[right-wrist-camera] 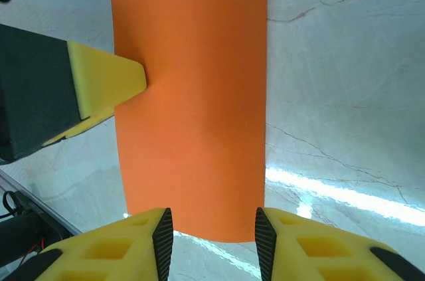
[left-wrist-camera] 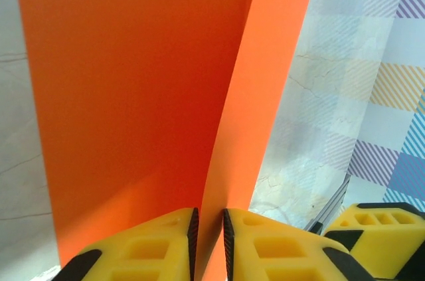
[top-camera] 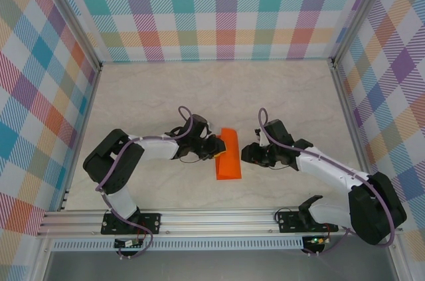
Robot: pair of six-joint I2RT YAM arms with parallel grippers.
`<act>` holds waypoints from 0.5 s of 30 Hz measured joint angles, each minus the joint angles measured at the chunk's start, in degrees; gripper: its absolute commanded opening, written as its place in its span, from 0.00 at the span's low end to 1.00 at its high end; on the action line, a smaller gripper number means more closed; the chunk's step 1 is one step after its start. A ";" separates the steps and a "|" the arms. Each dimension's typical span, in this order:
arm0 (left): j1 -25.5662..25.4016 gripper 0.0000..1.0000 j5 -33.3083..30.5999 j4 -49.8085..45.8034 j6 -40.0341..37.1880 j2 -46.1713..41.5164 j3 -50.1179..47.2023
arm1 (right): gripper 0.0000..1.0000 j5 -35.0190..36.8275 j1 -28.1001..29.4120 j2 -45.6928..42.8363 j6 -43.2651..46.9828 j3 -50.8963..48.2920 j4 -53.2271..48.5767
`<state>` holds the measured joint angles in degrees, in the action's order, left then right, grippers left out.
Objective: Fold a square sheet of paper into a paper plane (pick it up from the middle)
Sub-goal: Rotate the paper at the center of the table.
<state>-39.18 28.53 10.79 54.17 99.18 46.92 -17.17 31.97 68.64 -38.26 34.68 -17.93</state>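
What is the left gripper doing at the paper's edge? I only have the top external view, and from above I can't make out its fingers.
Observer: The left wrist view shows the orange paper folded, with one flap standing up and running between the fingers of the left gripper, which sit close on either side.
Operator: And the right gripper?
Observer: Its wrist view shows the right gripper with jaws open, the paper's near end lying beyond their tips, neither pad visibly pressing it.
Operator: Is the sheet off the table?
Observer: The wider layer appears to lie on the marbled table; just the flap is raised.
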 measured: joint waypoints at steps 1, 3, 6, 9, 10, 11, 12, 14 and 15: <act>0.02 0.12 0.07 -0.11 -0.15 0.15 0.42 | 0.41 -0.17 0.00 0.04 0.13 -0.22 -0.02; 0.09 0.07 0.24 -0.42 -0.83 0.48 1.22 | 0.43 -0.44 0.00 0.04 0.15 -0.52 0.02; 0.35 0.03 0.48 -2.54 -2.43 0.74 2.82 | 0.45 -0.85 0.00 -0.09 0.15 -1.07 0.33; 0.63 0.01 0.44 -6.34 -4.87 0.76 5.18 | 0.45 -0.87 0.00 -0.55 0.15 -1.62 0.31; 0.72 0.01 0.42 -7.74 -5.97 0.76 6.10 | 0.45 -0.85 0.00 -0.76 0.15 -1.75 0.28; 0.79 0.01 0.42 -8.70 -6.62 0.76 6.73 | 0.45 -0.85 0.00 -0.92 0.15 -1.84 0.28; 0.87 0.00 0.46 -9.90 -7.48 0.76 7.52 | 0.45 -0.85 0.00 -1.03 0.15 -1.90 0.28; 0.96 0.00 0.59 -12.04 -8.90 0.74 8.90 | 0.44 -0.85 0.00 -1.25 0.15 -2.01 0.28; 1.03 0.00 0.59 -13.29 -9.60 0.74 9.62 | 0.44 -0.83 0.00 -1.31 0.15 -2.01 0.26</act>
<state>-38.15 29.12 -2.50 44.58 99.92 56.53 -18.00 31.97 67.33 -38.11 32.67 -17.67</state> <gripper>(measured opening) 0.046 0.445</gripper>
